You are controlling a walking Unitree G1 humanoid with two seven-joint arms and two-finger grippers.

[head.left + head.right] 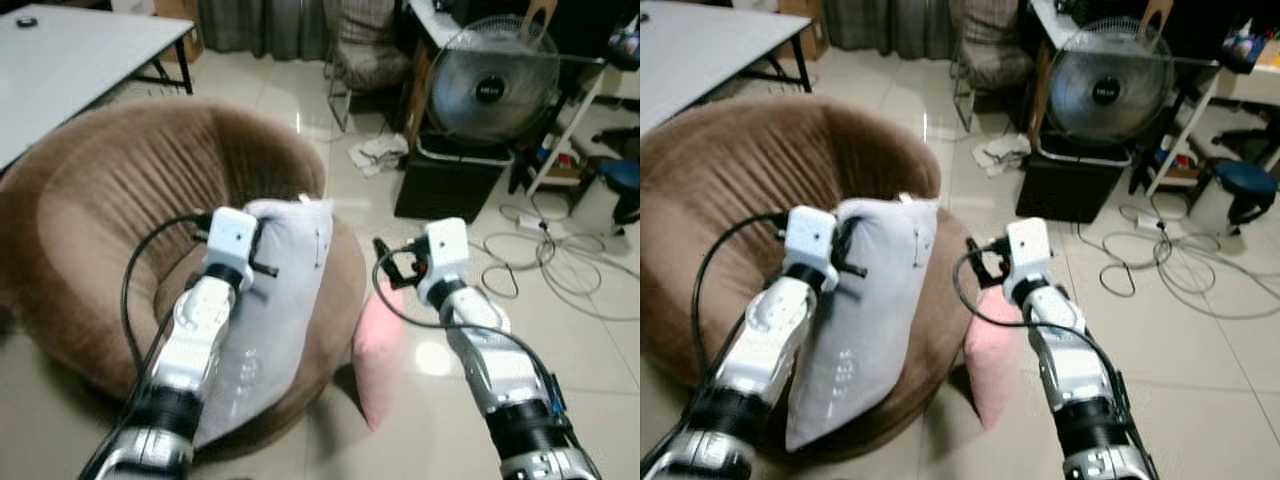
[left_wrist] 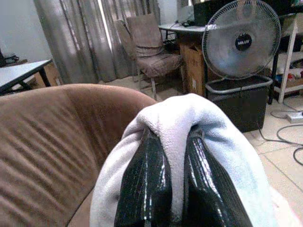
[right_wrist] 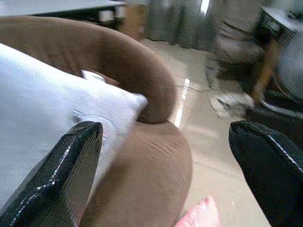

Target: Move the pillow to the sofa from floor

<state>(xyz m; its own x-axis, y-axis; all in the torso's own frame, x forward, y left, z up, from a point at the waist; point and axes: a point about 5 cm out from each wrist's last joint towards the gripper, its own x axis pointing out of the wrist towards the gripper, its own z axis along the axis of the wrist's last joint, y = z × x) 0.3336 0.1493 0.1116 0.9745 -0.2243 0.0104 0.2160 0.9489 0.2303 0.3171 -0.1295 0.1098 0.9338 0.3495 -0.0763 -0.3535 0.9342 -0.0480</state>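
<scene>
Pinching the grey pillow [image 1: 285, 290] at its top edge, left gripper [image 2: 176, 189] holds it over the brown sofa [image 1: 110, 190] seat. Right gripper [image 3: 165, 161] spread wide, above pink pillow [image 1: 378, 340] on floor beside sofa. Fan [image 1: 495, 80] beyond.

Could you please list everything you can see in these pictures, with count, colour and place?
Sofa: one, brown, round, in front of the robot.
White pillow: one, lying on the sofa seat, pinched by the left gripper.
Pink pillow: one, on the floor against the sofa's right side.
Table: one, white, far left.
Fan: one, grey, standing on a black box at the back right.
Chair: one, brownish, by the curtains.
Cables: several, dark, on the tiled floor at right.
Left gripper: shut on the white pillow.
Right gripper: open, above the pink pillow.
</scene>
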